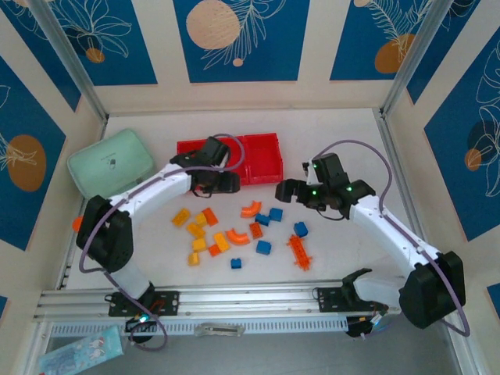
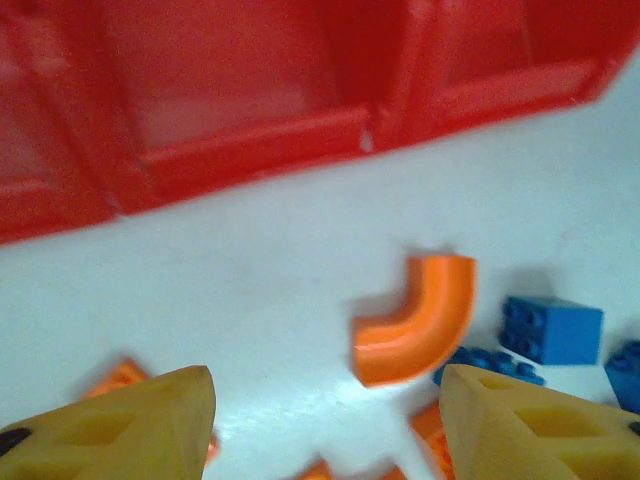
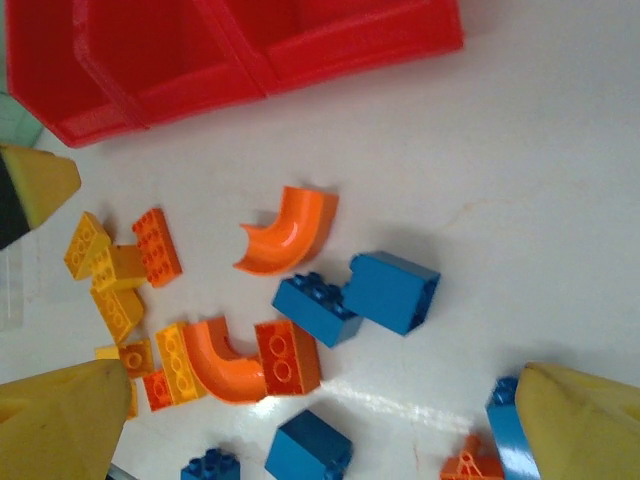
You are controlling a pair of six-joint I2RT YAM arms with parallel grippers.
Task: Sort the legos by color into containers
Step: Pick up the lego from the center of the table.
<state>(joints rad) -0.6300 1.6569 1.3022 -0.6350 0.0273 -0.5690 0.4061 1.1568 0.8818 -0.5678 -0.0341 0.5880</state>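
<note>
Red tray (image 3: 350, 55) ahead of my pincers
My left pincer (image 2: 325, 400) and right pincer (image 3: 318, 375) are spread apart, holding nothing; the tray's boxes (image 3: 170, 40) just ahead show bare red floors.

Bare counter (image 1: 328, 125) is lying open far right of the red tray (image 1: 269, 160); scattered bricks (image 1: 237, 237) are crowding the middle, and a mint case (image 1: 109, 160) is blocking the far left.

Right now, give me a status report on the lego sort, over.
Left claw open, empty, by the red tray. Right claw open, empty, above the legos. Legos loose on table; visible tray compartments bare. Left arm overhangs tray's middle.
</note>
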